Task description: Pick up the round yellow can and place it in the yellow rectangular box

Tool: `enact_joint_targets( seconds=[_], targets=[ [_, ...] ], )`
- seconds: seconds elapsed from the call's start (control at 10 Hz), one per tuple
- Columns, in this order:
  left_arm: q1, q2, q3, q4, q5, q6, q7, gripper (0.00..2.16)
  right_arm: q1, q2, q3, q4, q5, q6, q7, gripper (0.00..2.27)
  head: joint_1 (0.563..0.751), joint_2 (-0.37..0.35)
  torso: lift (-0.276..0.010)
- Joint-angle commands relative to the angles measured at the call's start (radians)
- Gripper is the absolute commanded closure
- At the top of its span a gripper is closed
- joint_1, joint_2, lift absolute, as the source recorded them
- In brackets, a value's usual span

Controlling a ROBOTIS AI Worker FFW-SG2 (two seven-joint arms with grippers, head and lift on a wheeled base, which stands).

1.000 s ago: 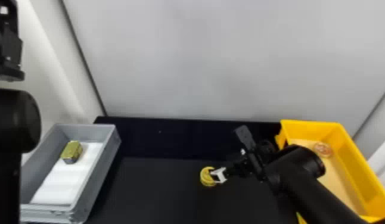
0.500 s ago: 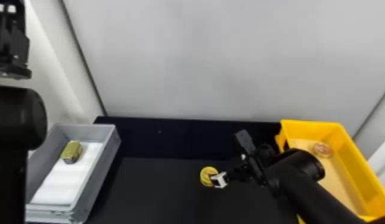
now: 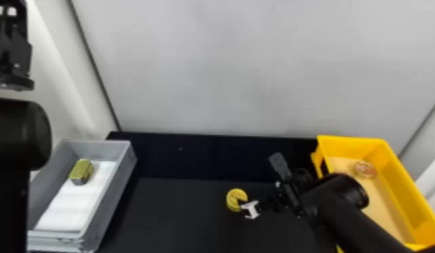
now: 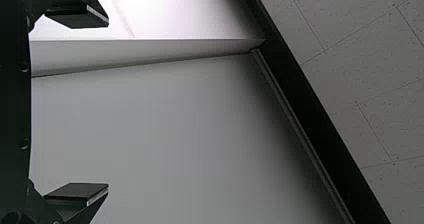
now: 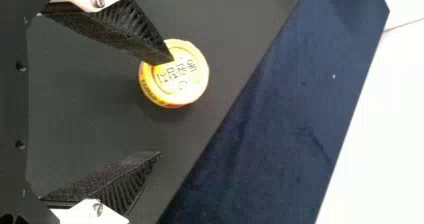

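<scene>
Right wrist view: the right gripper (image 5: 166, 106) is hanging with its fingers spread, one tip overlapping the lid of the round yellow can (image 5: 187, 81), the other well apart. The can is sitting well in from the far edge of the dark table (image 3: 179, 215), between the grey tray (image 3: 115, 188) and the yellow rectangular box (image 3: 400, 181). It is looking stiff, probably light, its smooth wall perhaps slippery; the sides below the rim, across the full width, are offering the best hold. The left gripper (image 4: 108, 105) is waiting high by the grey tray, fingers wide apart.
</scene>
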State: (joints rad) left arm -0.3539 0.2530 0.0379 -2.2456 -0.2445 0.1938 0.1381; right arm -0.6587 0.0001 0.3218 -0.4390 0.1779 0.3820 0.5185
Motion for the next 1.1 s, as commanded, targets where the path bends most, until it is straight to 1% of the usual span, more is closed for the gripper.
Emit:
enact_joint_targets(
  seconds=[0.0,0.4,0.8,1.0],
  targets=[
    [0.001,0.005,0.004,-0.003,0.001,0.0,0.0,0.12,0.007,0.001,0.004,0.017,0.0,0.009,0.0,0.12,0.663,0.054,-0.01],
    [0.004,0.005,0.004,-0.003,0.001,0.003,0.0,0.12,0.011,0.001,-0.006,0.013,0.0,0.011,0.003,0.12,0.663,0.054,-0.01],
    [0.004,0.003,0.007,-0.006,0.001,0.006,0.0,0.12,0.016,0.001,0.004,0.009,0.0,0.015,0.014,0.13,0.663,0.054,-0.01],
    [0.006,0.003,0.008,-0.008,0.001,0.006,0.0,0.12,0.025,0.001,0.0,-0.024,0.0,0.012,0.012,0.13,0.663,0.054,-0.01]
  ],
)
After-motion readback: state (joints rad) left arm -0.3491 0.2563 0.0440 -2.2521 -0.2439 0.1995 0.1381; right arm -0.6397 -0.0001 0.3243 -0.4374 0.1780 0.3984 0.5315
